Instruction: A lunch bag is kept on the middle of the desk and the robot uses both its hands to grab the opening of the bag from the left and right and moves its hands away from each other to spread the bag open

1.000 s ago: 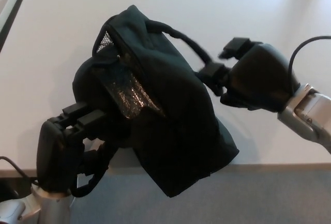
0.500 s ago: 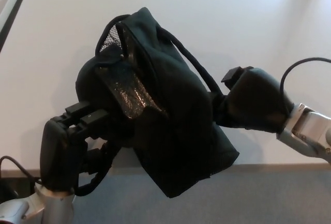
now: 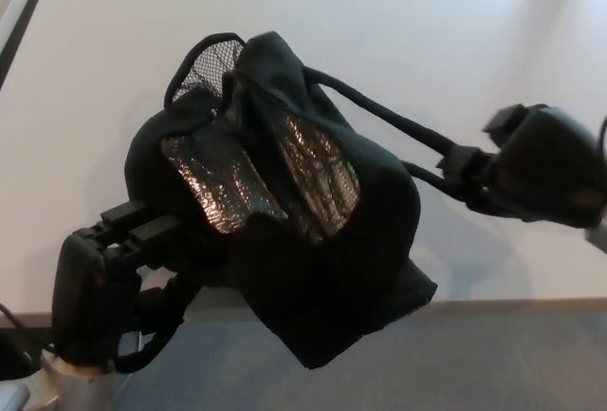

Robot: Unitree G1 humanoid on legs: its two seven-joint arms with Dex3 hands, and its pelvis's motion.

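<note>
Looking down from the head view, we see the black lunch bag (image 3: 285,231) at the white desk's (image 3: 398,41) near edge, its silver lining (image 3: 256,178) exposed. Our left hand (image 3: 95,278) grips the bag's left side; our right hand (image 3: 531,169) clasps the taut strap (image 3: 398,126).

Office-like: plain white desk (image 3: 427,31)

Only the lunch bag (image 3: 313,240) blocks the near desk (image 3: 427,41) edge; bare desktop lies beyond.
</note>
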